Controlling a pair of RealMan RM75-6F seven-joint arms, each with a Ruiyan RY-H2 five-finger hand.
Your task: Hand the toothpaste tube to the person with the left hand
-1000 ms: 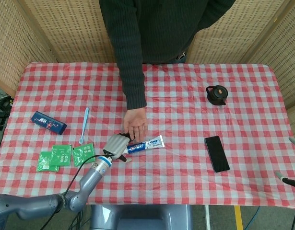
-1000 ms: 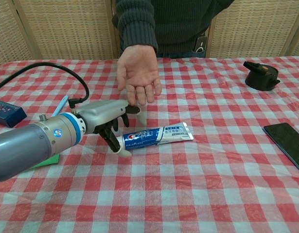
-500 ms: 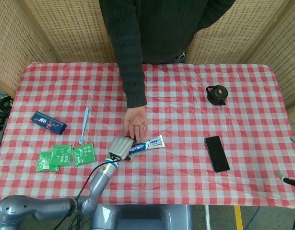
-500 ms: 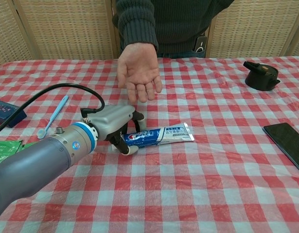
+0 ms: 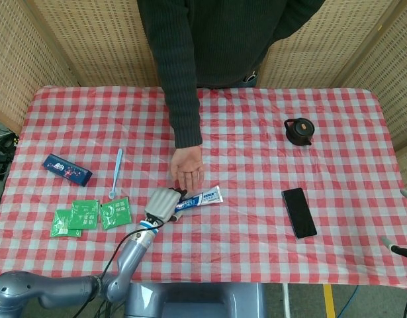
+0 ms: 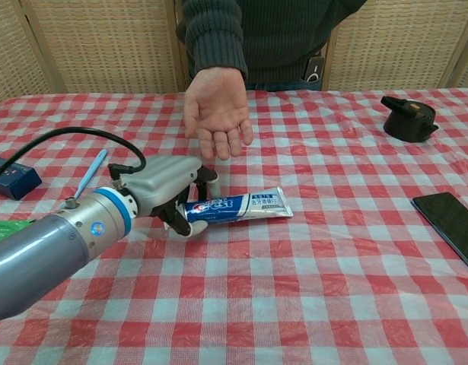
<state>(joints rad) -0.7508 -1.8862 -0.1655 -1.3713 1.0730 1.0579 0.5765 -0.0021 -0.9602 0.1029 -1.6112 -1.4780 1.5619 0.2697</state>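
The white and blue toothpaste tube (image 5: 202, 198) (image 6: 237, 206) lies crosswise near the table's middle, cap end to the left. My left hand (image 5: 163, 204) (image 6: 161, 190) grips that cap end, fingers curled around it, and the tube still rests on the checked cloth. Just beyond it the person's open palm (image 5: 188, 170) (image 6: 217, 114) hangs above the table, fingers pointing down toward the tube. Of my right hand only two fingertips (image 5: 403, 252) poke in at the right edge of the head view, so how it stands is hidden.
A black teapot (image 5: 299, 130) (image 6: 409, 118) and a black phone (image 5: 299, 212) (image 6: 450, 220) lie to the right. On the left are a blue box (image 5: 67, 169) (image 6: 9, 176), a blue spoon (image 5: 116, 173) (image 6: 89, 176) and green sachets (image 5: 90, 214).
My left hand closed around the tube's cap end, then drew the tube a little to the left. The person's palm has stayed in place.
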